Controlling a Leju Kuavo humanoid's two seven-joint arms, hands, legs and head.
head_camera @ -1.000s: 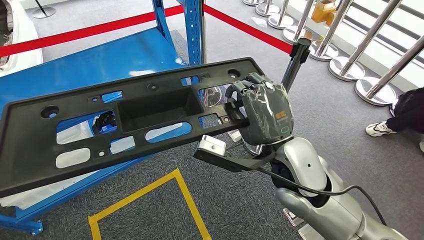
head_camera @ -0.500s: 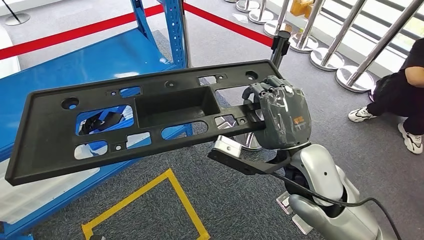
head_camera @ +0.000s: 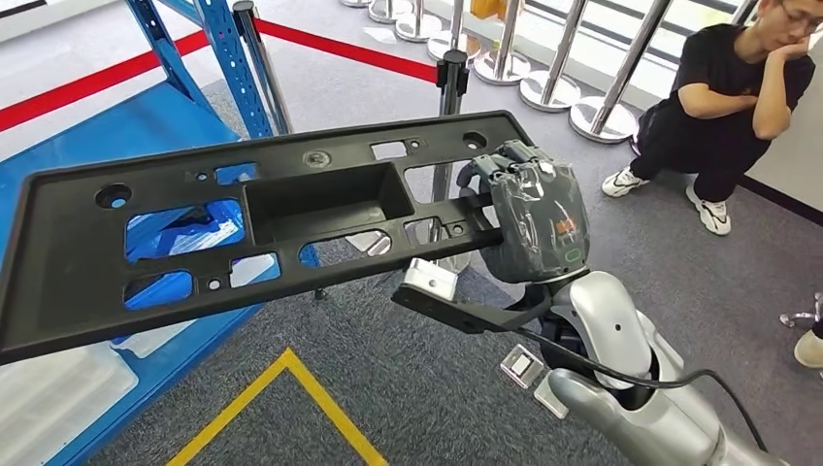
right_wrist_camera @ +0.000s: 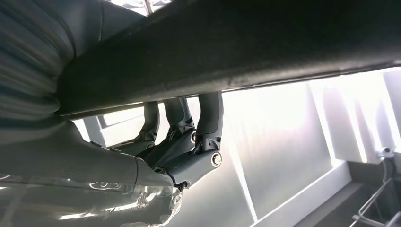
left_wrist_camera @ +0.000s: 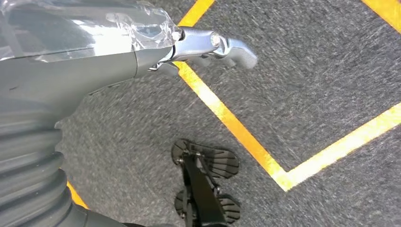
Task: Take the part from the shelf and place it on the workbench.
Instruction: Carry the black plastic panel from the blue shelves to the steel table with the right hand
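The part (head_camera: pixel 68 252) is a long black plastic panel with a central recess and several cut-outs. It is held out level in front of me, in the air over the carpet. My right hand (head_camera: pixel 529 218) grips its right end, with the dark fingers (right_wrist_camera: pixel 208 118) hooked over the part's edge (right_wrist_camera: pixel 236 47) in the right wrist view. The blue shelf (head_camera: pixel 126 126) lies behind and to the left of the part. My left hand (left_wrist_camera: pixel 94 56) hangs over the carpet with its fingers (left_wrist_camera: pixel 213 45) sticking out and nothing in it.
Yellow floor tape (head_camera: pixel 291 388) marks the grey carpet below the part. A black stanchion (head_camera: pixel 451 73) with a red belt stands just behind the part. Chrome posts (head_camera: pixel 602 107) line the back. A person (head_camera: pixel 728 97) crouches at the right.
The whole view has swung to the right: the shelf has slid leftward in the picture and the crouching person has come fully into view. The part stays in my right hand.
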